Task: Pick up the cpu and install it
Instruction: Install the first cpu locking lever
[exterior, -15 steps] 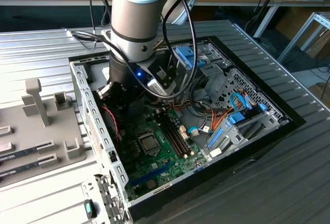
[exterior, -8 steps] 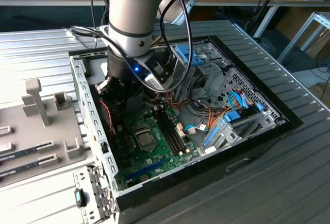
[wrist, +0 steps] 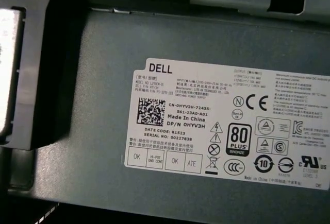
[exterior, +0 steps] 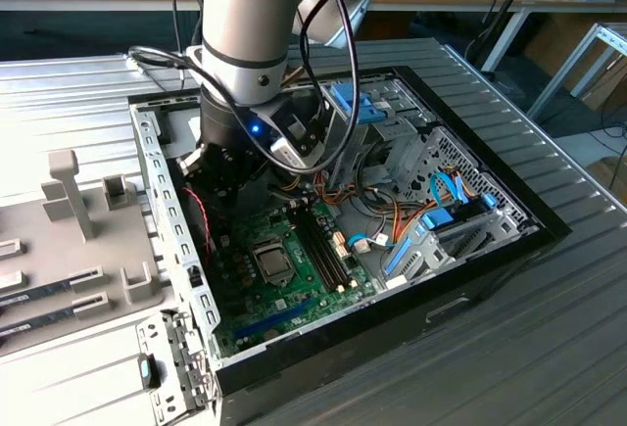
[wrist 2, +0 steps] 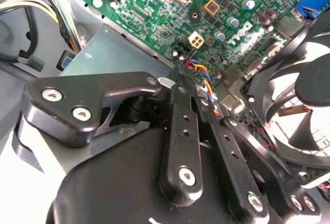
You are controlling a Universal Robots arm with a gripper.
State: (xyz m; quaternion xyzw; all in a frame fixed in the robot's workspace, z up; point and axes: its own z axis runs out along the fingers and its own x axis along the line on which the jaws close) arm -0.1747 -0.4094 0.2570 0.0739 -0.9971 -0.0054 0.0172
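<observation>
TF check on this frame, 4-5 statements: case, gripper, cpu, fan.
1. The black gripper is down inside the open black-and-silver computer case. True.
2. The small silver-grey square cpu lies on the grey tray outside the case. False: it sits at the socket on the green motherboard.
3. In the second wrist view, a black round fan sits close beside the gripper. True.
4. The first wrist view shows a grey metal box with a yellow label. False: the label on the grey metal box is white.
5. The case is closed by a side panel. False: it is open, with the motherboard and cables exposed.
</observation>
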